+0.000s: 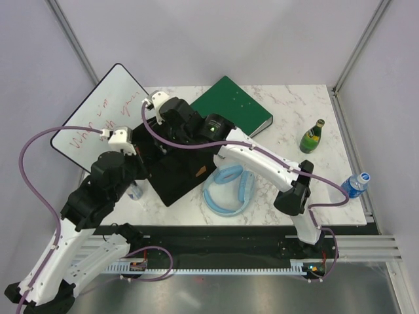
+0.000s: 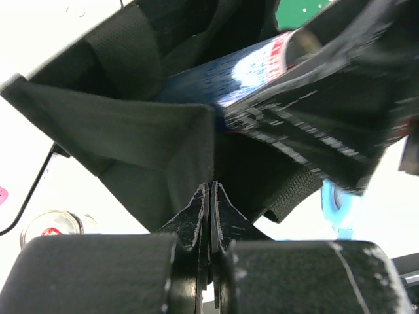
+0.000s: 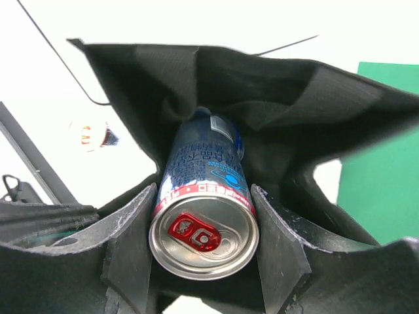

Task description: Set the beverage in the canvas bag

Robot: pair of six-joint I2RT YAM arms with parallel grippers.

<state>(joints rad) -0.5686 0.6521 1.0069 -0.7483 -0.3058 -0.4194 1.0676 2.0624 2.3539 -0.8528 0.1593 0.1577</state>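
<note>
The canvas bag (image 1: 180,171) is black and floppy and lies left of the table's middle. My left gripper (image 2: 211,187) is shut on a fold of the bag's rim (image 2: 144,140) and holds the mouth open. My right gripper (image 3: 204,191) is shut on the beverage, a blue can (image 3: 206,173) with a silver top and red tab. The can lies on its side, its far end inside the bag's mouth (image 3: 262,98). The left wrist view shows the can (image 2: 245,69) inside the bag between the right fingers. In the top view both grippers (image 1: 147,152) (image 1: 171,134) meet at the bag's upper left end.
A green binder (image 1: 234,108) lies behind the bag, a whiteboard (image 1: 98,121) at far left. Blue headphones (image 1: 229,191) lie right of the bag. A green bottle (image 1: 312,136) and a water bottle (image 1: 355,184) stand at the right. Another can (image 2: 49,226) stands near the left arm.
</note>
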